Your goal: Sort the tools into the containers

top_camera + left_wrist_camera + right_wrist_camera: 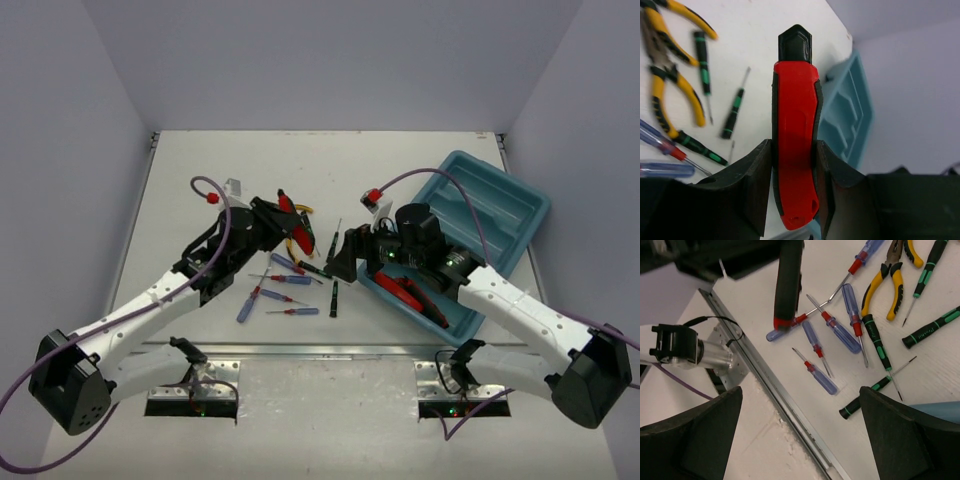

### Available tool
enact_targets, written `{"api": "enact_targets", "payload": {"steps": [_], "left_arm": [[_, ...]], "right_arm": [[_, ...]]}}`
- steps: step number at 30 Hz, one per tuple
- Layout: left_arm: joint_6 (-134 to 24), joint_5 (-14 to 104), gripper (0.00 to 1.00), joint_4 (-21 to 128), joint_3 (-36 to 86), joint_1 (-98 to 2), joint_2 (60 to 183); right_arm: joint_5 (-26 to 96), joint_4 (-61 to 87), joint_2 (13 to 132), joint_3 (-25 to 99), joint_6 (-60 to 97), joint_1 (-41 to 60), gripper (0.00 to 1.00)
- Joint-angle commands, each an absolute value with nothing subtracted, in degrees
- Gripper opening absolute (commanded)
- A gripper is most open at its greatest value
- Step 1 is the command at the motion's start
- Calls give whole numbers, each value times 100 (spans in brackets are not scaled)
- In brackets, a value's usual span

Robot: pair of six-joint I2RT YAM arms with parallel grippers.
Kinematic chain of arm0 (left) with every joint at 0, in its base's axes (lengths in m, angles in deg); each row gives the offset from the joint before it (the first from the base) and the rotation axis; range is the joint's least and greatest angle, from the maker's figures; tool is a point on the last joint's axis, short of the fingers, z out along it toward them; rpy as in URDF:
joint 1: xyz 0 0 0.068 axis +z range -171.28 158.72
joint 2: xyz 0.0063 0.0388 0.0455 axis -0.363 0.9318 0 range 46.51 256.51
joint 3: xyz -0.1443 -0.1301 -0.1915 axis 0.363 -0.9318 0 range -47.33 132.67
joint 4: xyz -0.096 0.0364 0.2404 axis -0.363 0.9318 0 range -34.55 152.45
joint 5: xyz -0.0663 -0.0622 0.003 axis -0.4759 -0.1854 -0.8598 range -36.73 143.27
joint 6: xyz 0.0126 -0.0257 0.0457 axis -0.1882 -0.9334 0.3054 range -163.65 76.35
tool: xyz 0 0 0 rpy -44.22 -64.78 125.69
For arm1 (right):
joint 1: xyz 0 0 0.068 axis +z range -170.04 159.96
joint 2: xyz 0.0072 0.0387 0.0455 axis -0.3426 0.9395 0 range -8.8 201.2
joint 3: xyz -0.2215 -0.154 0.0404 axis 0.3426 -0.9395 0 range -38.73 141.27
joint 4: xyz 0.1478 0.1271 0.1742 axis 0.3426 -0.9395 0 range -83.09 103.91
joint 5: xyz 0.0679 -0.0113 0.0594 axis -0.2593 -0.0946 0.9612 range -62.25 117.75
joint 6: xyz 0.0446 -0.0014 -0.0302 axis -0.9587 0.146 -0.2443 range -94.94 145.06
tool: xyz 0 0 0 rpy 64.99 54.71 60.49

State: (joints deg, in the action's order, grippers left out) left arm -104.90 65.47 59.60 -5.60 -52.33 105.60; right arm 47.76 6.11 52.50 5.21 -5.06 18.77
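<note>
Two black fingers [757, 185] of the left gripper [794, 145] are clamped on a red plastic tool handle with a black end [794, 95] — partly closed, pressing both its sides. The right gripper [801, 390] is spread wide, its fingers [910, 435] touching nothing, above blue-handled slim screwdrivers [850, 310], black-green screwdrivers [875, 342] and yellow-handled pliers [885, 282] lying loose on the white table [400, 160]. The teal-blue rectangular plastic tray [510, 215] sits at the right — red-handled tools [400, 288] lie inside it at the near end.
</note>
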Motion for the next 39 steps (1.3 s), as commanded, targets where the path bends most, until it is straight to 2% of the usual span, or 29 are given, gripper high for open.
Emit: {"api": "enact_targets", "payload": {"steps": [1, 5, 8, 9, 15, 16, 17, 18, 19, 20, 24, 28, 30, 33, 39], "left_arm": [[-10431, 5990, 0, 4585, -826, -5877, 10522], [-10544, 5881, 0, 4101, -955, -6357, 10557], [-10659, 5915, 0, 3931, -1015, -6546, 10585], [-10677, 5908, 0, 3891, -1014, -6592, 10594], [-10698, 5926, 0, 3789, -963, -6790, 10663], [-10675, 5909, 4, 3772, -959, -6799, 10673], [-10611, 5905, 21, 3795, -932, -6804, 10692], [-10497, 5958, 54, 3963, -850, -6806, 10702], [-10366, 6073, 91, 4249, -729, -6812, 10716], [-10282, 6088, 100, 4287, -566, -6804, 10726], [-9752, 7294, 100, 6710, 293, -6801, 10864], [-9724, 8075, 100, 7591, 209, -6704, 10578], [-9644, 8018, 100, 7602, -42, -6574, 10317], [-9485, 7909, 100, 7707, -251, -6449, 10081], [-9044, 7689, 100, 8338, -213, -6081, 10104]], "right_arm": [[4757, 1355, 5514, 1076, -1197, 1917, 97], [4680, 1347, 5766, 1066, -1300, 1925, 92], [4560, 1329, 5845, 994, -1316, 1926, 83], [4567, 1329, 5857, 979, -1307, 1933, 79], [5055, 1409, 6006, 1009, -1264, 1930, 37], [5086, 1492, 6007, 1017, -1214, 1929, 22], [5064, 1459, 5980, 1032, -1111, 1931, 6], [4990, 1298, 5906, 1058, -889, 1923, 0], [4884, 987, 5806, 1086, -594, 1916, 0], [4635, 696, 5715, 1139, -243, 1916, 0], [2962, -980, 5065, 1167, 1804, 1896, 0], [1797, -1949, 4200, 687, 3438, 1880, 0], [1391, -2199, 3981, 544, 3865, 1864, 0], [1230, -2664, 3694, 524, 4233, 1775, 0], [1147, -3370, 4001, 581, 4833, 1333, 0]]}}
